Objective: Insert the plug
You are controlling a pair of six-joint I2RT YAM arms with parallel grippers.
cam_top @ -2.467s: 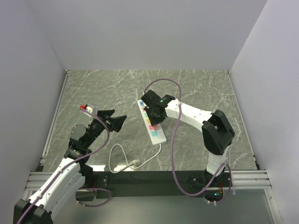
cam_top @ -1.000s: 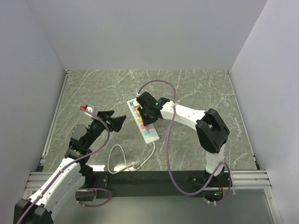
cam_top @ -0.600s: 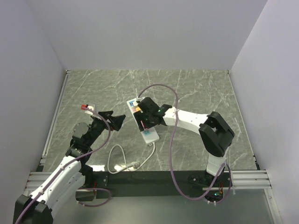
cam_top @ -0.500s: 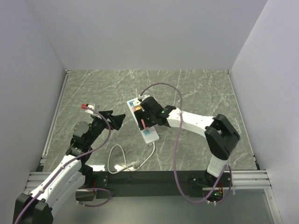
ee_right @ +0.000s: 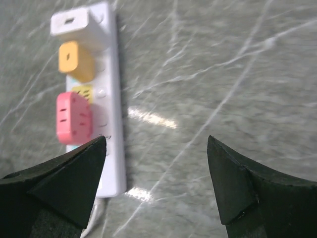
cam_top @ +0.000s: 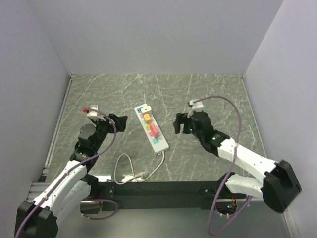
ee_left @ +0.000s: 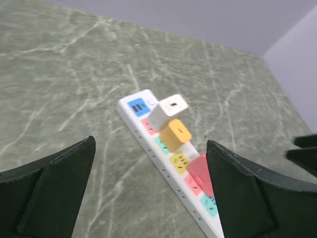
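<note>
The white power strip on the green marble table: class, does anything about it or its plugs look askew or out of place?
On the white power strip, the white cube-shaped plug near its far end sits square, like the yellow plug and pink plug beside it.

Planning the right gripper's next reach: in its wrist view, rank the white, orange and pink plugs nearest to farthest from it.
From the right gripper:
1. pink plug, midway along the power strip
2. orange plug, just beyond
3. white plug, far end
</note>
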